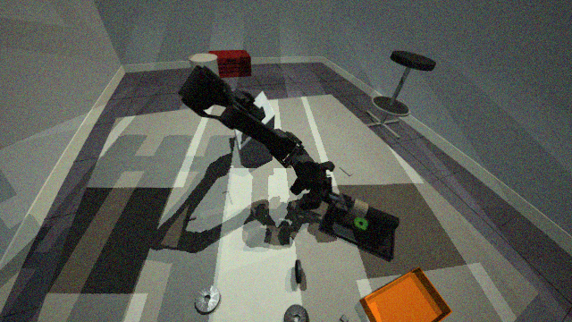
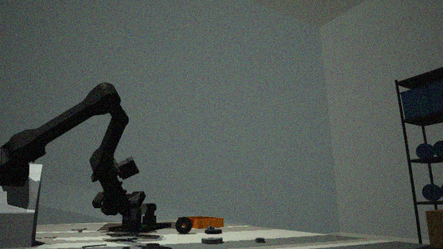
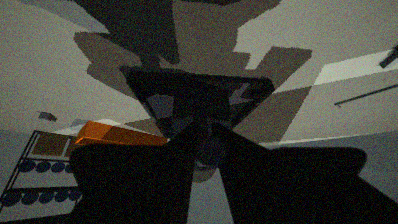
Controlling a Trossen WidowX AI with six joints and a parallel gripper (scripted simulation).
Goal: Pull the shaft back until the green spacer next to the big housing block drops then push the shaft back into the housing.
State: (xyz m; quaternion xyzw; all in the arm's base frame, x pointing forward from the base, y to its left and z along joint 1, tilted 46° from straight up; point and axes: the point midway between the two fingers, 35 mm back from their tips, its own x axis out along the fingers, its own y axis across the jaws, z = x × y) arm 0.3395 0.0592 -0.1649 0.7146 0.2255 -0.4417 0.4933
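The green spacer point(image 1: 357, 224) is off the shaft and lies on the black base point(image 1: 380, 250), in front of the shaft line. A pale spacer point(image 1: 361, 206) sits on the shaft against or very near the dark housing block point(image 1: 384, 217) point(image 2: 149, 214); any gap is too dark to tell. My gripper point(image 1: 330, 195) point(image 3: 204, 127) is shut on the shaft's near end, on the side away from the housing. The fingers and arm hide most of the shaft, so its depth in the housing and any other spacers on it are hard to tell.
An orange tray point(image 1: 408, 297) point(image 2: 211, 222) point(image 3: 117, 135) stands near the base. A dark ring point(image 1: 298, 271) point(image 2: 183, 225) stands on edge. A silvery disc point(image 1: 207, 300) and a grey disc point(image 1: 296, 314) lie nearby. A stool point(image 1: 413, 61) and red box point(image 1: 234, 63) are far behind.
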